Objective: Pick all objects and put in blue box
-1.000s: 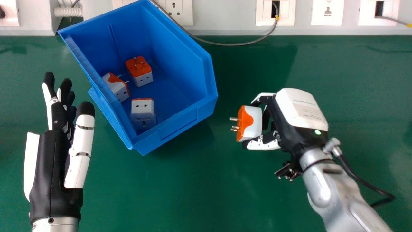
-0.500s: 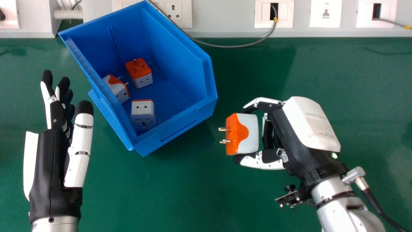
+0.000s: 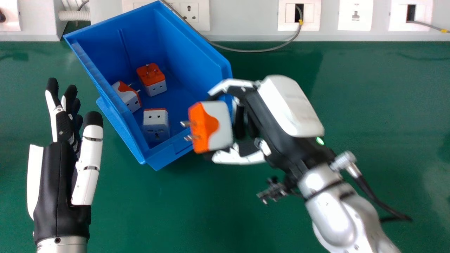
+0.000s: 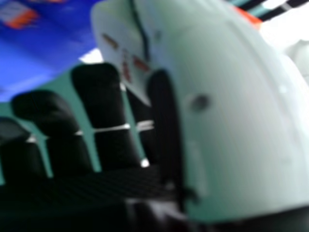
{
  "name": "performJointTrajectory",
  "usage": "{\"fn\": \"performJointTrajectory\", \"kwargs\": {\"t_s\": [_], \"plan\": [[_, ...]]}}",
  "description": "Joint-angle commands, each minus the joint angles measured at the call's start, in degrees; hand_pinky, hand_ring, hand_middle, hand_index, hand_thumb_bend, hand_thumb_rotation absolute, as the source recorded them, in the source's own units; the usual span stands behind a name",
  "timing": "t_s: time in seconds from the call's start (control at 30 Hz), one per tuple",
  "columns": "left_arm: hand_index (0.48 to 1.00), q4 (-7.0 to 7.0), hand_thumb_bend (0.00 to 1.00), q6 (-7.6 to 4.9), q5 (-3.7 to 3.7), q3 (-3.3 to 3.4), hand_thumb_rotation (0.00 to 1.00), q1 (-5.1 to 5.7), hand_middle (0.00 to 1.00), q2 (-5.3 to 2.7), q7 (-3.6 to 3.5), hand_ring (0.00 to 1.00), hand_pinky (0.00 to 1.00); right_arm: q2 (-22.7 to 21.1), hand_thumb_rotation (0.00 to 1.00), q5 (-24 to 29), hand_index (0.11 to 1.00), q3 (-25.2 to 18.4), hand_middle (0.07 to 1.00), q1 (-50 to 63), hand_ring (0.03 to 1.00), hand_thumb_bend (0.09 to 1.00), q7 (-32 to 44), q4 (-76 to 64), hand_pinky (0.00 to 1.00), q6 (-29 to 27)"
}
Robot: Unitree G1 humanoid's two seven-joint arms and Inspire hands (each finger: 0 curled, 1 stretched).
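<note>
Orange-and-white plug adapter [image 3: 219,123] being held in right hand [image 3: 291,105], fingers and thumb clamping on it, metal pins pointing left, adapter overlapping near right rim of blue box [image 3: 190,52] in head view. Inside box, three more adapters resting: orange-topped adapter [image 3: 151,78] lying farthest, pins pointing up; tilted adapter [image 3: 126,96] lying by left wall; socket-faced adapter [image 3: 155,124] lying nearest. Left hand [image 3: 58,182] showing left of box, fingers extending straight. Green tabletop [image 3: 211,214] lying beneath box; wall sockets [image 3: 355,15] lining far side.
</note>
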Motion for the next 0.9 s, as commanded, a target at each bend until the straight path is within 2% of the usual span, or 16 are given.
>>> {"fn": "performJointTrajectory", "kwargs": {"t_s": [0.0, 0.1, 0.17, 0.27, 0.3, 0.33, 0.4, 0.47, 0.57, 0.67, 0.77, 0.87], "plan": [[0.987, -0.5, 0.31, -1.27, -0.13, 0.17, 0.89, 0.09, 1.0, 0.24, 0.08, 1.0, 1.0, 2.3, 0.17, -1.1, 0.277, 0.5, 0.223, -5.5, 0.14, 0.267, 0.1, 1.9, 0.09, 0.1], [0.983, -0.72, 0.32, -1.29, -0.42, 0.06, 0.88, 0.42, 1.0, 0.07, 0.0, 1.0, 1.0, 4.2, 0.11, -2.5, 0.307, 1.5, 0.256, -12.1, 0.167, 0.298, -2.4, 8.5, 0.11, -1.2], [0.984, -0.74, 0.32, -1.28, -0.33, -0.02, 0.88, 0.57, 1.0, -0.03, 0.09, 1.0, 1.0, 5.6, 0.05, -2.5, 0.321, 1.8, 0.271, -16.8, 0.179, 0.323, -3.8, 14.3, 0.12, -2.6], [0.984, -1.02, 0.34, -0.8, -0.14, -0.14, 0.88, 0.82, 1.0, -0.11, 0.22, 1.0, 1.0, 7.7, 0.07, -2.0, 0.447, 2.0, 0.398, -23.5, 0.3, 0.334, -4.3, 22.7, 0.21, -2.7], [0.986, -1.07, 0.35, -0.78, -0.2, -0.17, 0.88, 0.89, 1.0, -0.12, 0.19, 1.0, 1.0, 8.4, 0.03, -2.1, 0.505, 2.2, 0.45, -25.7, 0.354, 0.344, -4.7, 25.5, 0.24, -2.5], [0.987, -0.99, 0.35, -0.92, -0.57, -0.19, 0.88, 0.89, 1.0, -0.17, 0.07, 1.0, 1.0, 9.1, 0.02, -2.2, 0.537, 2.3, 0.478, -28.0, 0.377, 0.347, -5.1, 28.4, 0.26, -2.5], [0.985, -0.82, 0.36, -1.11, -1.32, -0.23, 0.87, 0.92, 1.0, -0.46, 0.0, 1.0, 1.0, 10.5, 0.09, -2.1, 0.504, 2.4, 0.437, -32.5, 0.322, 0.444, -5.6, 34.2, 0.23, -2.0], [0.985, -0.84, 0.36, -1.2, -1.53, -0.27, 0.85, 1.16, 1.0, -0.53, -0.03, 1.0, 1.0, 12.0, 0.12, -1.8, 0.492, 2.4, 0.411, -36.6, 0.308, 0.476, -6.0, 39.6, 0.23, -0.9], [0.988, -0.86, 0.36, -1.55, -1.29, -0.09, 0.85, 1.72, 1.0, -0.45, 0.07, 1.0, 1.0, 14.2, 0.14, -2.6, 0.489, 3.1, 0.426, -43.6, 0.327, 0.479, -6.2, 48.7, 0.24, 1.9], [0.99, -0.96, 0.36, -1.61, -1.55, 0.05, 0.84, 2.19, 1.0, -0.5, 0.07, 1.0, 1.0, 16.4, 0.14, -0.2, 0.486, 2.2, 0.452, -48.5, 0.364, 0.482, -8.9, 56.8, 0.26, 0.3], [0.998, -0.94, 0.36, -2.15, -1.48, 0.06, 0.84, 2.6, 1.0, -0.31, -0.09, 1.0, 1.0, 17.5, 0.14, -1.1, 0.485, 3.6, 0.486, -52.8, 0.409, 0.485, -11.8, 63.9, 0.29, -0.8], [1.0, -1.59, 0.37, -1.58, -1.42, -0.09, 0.84, 3.09, 1.0, -0.47, -0.01, 1.0, 1.0, 18.4, 0.13, -2.1, 0.486, 5.4, 0.496, -56.6, 0.403, 0.488, -12.7, 70.0, 0.29, -1.3]]}}
